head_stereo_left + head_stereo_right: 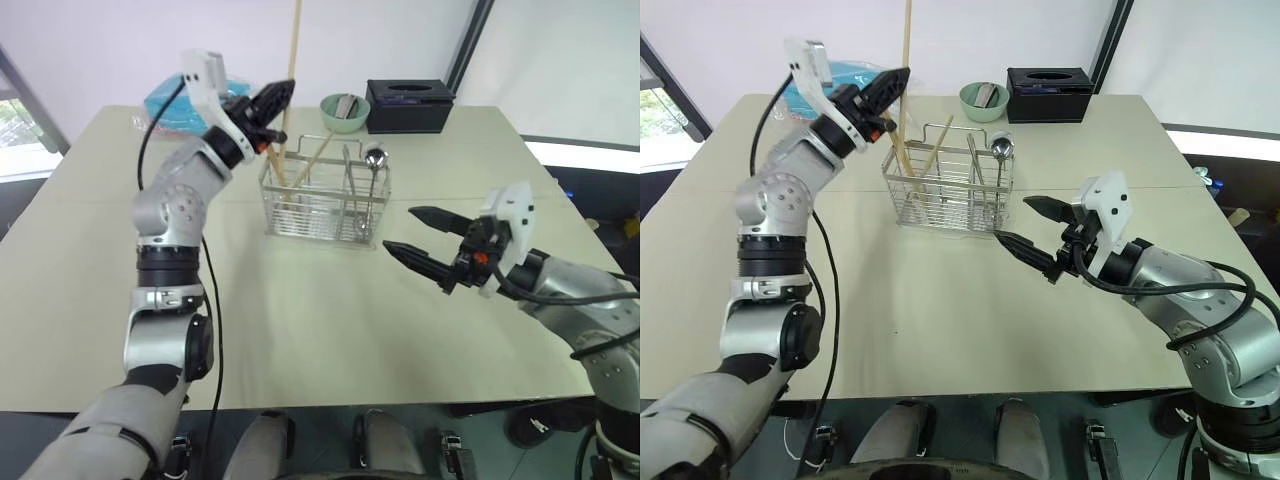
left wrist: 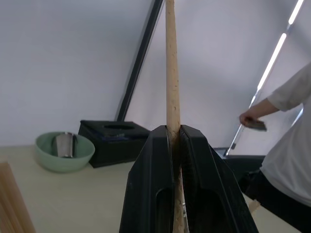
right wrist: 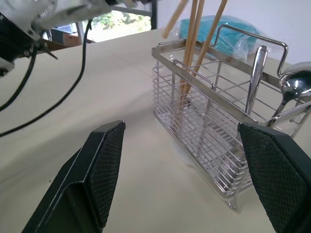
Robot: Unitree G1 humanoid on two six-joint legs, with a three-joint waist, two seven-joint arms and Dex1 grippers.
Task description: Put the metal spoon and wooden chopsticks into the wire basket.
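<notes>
My left gripper (image 1: 280,95) is shut on one wooden chopstick (image 1: 295,40), held nearly upright above the left end of the wire basket (image 1: 325,205). The left wrist view has the stick (image 2: 172,73) pinched between both fingers. I cannot tell if its lower end is inside the basket. Other chopsticks (image 3: 194,43) lean in the basket's left compartment. The metal spoon (image 1: 375,157) stands bowl-up in the right compartment. My right gripper (image 1: 398,229) hangs open and holds nothing, just in front of the basket's right end.
A green bowl (image 1: 344,112) and a black box (image 1: 408,106) stand behind the basket at the table's far edge. A teal packet (image 1: 175,103) lies at the far left. A person (image 2: 286,145) stands beyond the table.
</notes>
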